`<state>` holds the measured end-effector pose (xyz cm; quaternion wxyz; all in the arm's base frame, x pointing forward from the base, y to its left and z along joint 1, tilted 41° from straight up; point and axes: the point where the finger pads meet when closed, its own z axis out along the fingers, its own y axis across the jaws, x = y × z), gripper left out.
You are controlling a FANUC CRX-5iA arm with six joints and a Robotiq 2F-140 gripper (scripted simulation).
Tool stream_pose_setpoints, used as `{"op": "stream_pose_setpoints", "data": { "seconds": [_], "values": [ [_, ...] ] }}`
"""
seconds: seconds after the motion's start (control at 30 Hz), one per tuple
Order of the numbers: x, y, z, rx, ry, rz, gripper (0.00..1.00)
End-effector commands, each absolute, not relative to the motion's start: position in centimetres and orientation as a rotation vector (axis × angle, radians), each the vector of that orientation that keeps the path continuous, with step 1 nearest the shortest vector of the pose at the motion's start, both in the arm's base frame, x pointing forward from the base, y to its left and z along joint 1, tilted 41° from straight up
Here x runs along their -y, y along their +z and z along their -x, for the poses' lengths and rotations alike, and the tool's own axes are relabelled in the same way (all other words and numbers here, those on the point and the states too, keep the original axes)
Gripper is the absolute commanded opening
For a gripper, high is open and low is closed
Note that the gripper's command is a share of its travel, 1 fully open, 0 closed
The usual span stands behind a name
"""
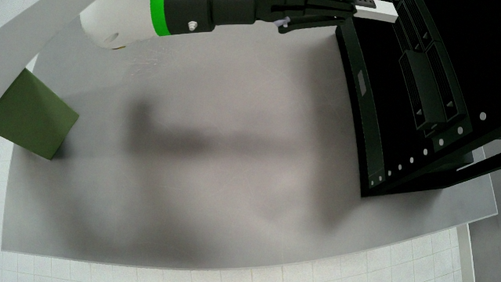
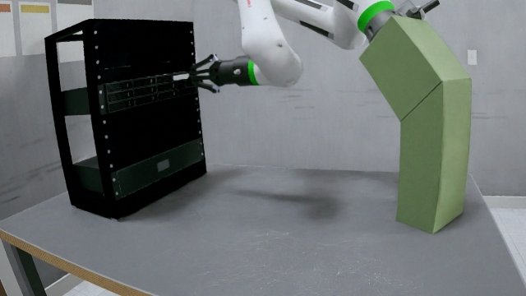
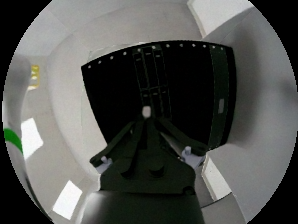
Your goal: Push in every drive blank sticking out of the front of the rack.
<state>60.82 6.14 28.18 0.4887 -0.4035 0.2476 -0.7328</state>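
Note:
The black rack (image 1: 450,164) (image 2: 136,37) (image 3: 115,100) stands at one end of the grey table (image 1: 219,164) (image 2: 288,247). A bay of drive blanks (image 2: 144,92) (image 3: 152,80) crosses its front at mid height. In the overhead view one drive blank (image 1: 424,88) stands out further than its neighbours. My gripper (image 1: 387,16) (image 2: 181,76) (image 3: 147,111) is shut and empty. It reaches level towards the rack, with its white fingertips at the right end of the bay's top row. I cannot tell whether they touch the blank.
A wide blank panel (image 1: 362,84) (image 2: 160,166) (image 3: 220,105) with a small label sits low in the rack front. A tall green angled block (image 1: 33,113) (image 2: 431,123) stands at the table's other end. A grey wall lies behind the table.

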Motion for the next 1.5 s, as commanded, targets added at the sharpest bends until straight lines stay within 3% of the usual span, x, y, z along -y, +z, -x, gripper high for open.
{"op": "stream_pose_setpoints", "data": {
  "seconds": [0.0, 1.47],
  "values": [
    [-6.2, 28.2, -60.8, -0.601, -1.781, 0.980, 0.10],
    [-6.2, 29.0, -62.0, -0.601, -1.781, 0.980, 0.10]
  ]
}}
